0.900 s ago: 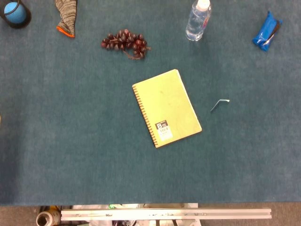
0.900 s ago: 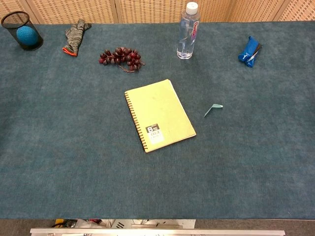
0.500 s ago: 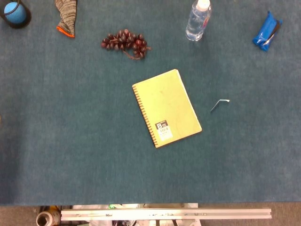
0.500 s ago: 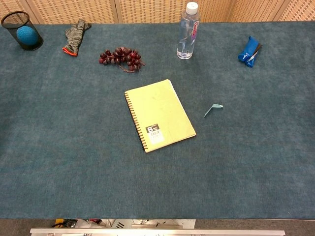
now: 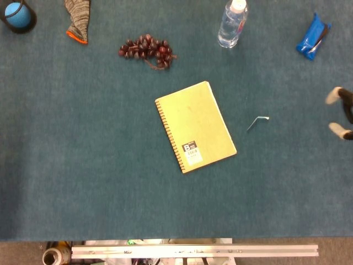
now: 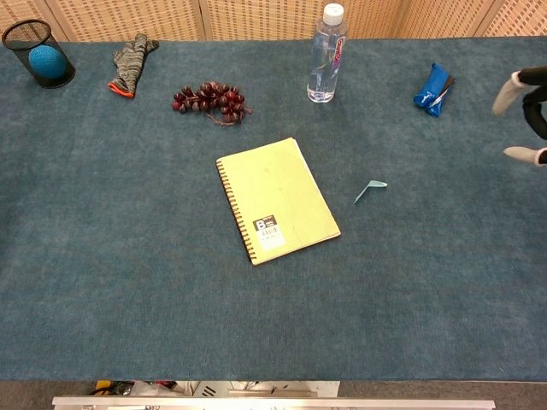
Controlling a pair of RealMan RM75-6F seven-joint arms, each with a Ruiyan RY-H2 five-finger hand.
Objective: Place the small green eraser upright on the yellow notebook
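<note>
eraser [image 5: 257, 122]: tiny, thin, pale green sliver lying on the worktop [image 5: 83, 138], right of notebook [image 5: 196, 127]
right hand [image 6: 526, 115]: fingers spread wide, holding nothing

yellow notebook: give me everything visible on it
The yellow notebook is closed and lies flat on the blue-green table cloth, turned at a slant near the middle. Its plain yellow cover looks like card; a spiral binding runs down its left edge, and a small dark-and-white label sits near its lower corner. Nothing rests on it or touches it.

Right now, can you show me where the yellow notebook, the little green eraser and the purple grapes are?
yellow spiral notebook [image 5: 194, 122]: head view, middle of its cover.
small green eraser [image 5: 257, 122]: head view, its thin body.
dark purple grape bunch [image 6: 208, 99]: chest view, centre of the cluster.
</note>
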